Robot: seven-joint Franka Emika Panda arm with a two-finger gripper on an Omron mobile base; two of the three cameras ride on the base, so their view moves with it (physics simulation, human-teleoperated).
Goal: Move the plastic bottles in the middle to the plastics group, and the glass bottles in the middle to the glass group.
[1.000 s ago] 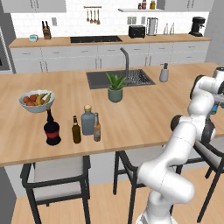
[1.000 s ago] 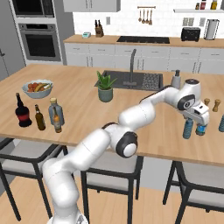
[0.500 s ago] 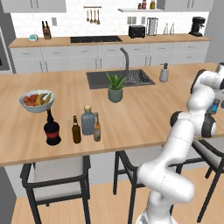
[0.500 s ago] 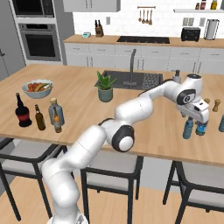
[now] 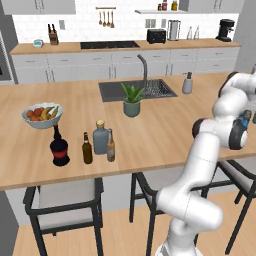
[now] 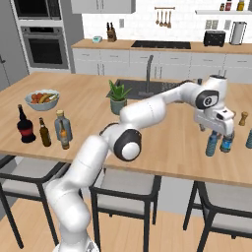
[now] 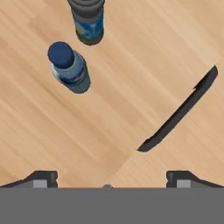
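Observation:
The small light-blue plastic bottle [image 6: 211,144] [image 7: 68,68] with a darker blue cap stands upright on the counter's right end. It is close beside a deeper-blue dark-capped bottle [image 6: 227,142] [image 7: 89,19] of the plastics group; another [image 6: 249,139] stands further right. My gripper [image 6: 218,132] [image 7: 111,179] hangs open just above them, with nothing between its fingers. At the left end, the squat grey-blue bottle [image 5: 100,138] [image 6: 62,126] and the slim amber bottle [image 5: 110,146] [image 6: 64,139] stand next to the glass group: a black red-labelled bottle [image 5: 59,150] [image 6: 24,126] and a dark brown slim one [image 5: 87,148] [image 6: 45,133].
A fruit bowl [image 5: 42,115] sits behind the glass bottles. A potted plant [image 5: 132,101] stands in front of the sink [image 5: 136,89] with its tap. A small wooden mill [image 6: 243,118] stands behind the blue bottles. Stools are tucked under the counter's near edge.
My hand has lifted a little above the blue bottles with its jaws wide. The light-blue bottle stays standing on the counter.

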